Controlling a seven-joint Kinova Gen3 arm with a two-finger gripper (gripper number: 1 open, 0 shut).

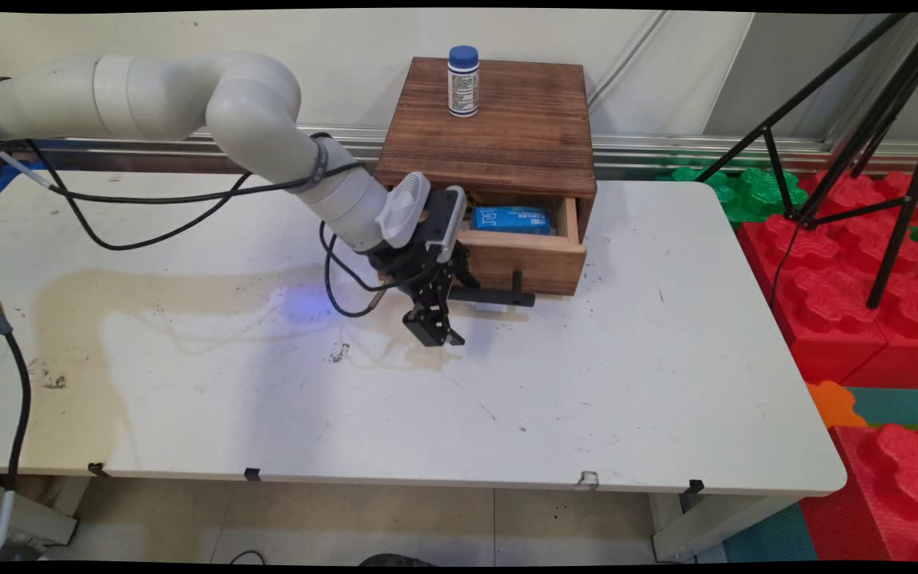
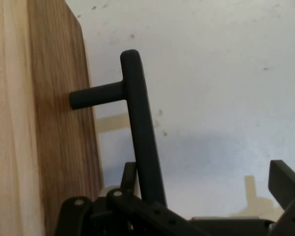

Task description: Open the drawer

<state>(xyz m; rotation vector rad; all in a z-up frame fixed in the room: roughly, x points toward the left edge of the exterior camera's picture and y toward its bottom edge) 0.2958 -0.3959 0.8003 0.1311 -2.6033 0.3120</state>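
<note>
A wooden box (image 1: 499, 127) stands at the table's back with its drawer (image 1: 535, 259) pulled partly out. A blue packet (image 1: 511, 219) lies inside the drawer. My gripper (image 1: 435, 333) hangs just in front of the drawer's left end, beside the black bar handle (image 1: 499, 297), fingers open and pointing down at the table. In the hand view the handle (image 2: 140, 128) runs up from between my open gripper (image 2: 206, 178), close to the left finger (image 2: 130, 173) and far from the right one. The drawer front (image 2: 44, 123) fills the left. Nothing is held.
A white bottle with a blue cap (image 1: 463, 80) stands on top of the box. The white table (image 1: 586, 399) is stained at the left. Black tripod legs (image 1: 889, 175) and red and green foam blocks (image 1: 841, 303) stand off the table's right side.
</note>
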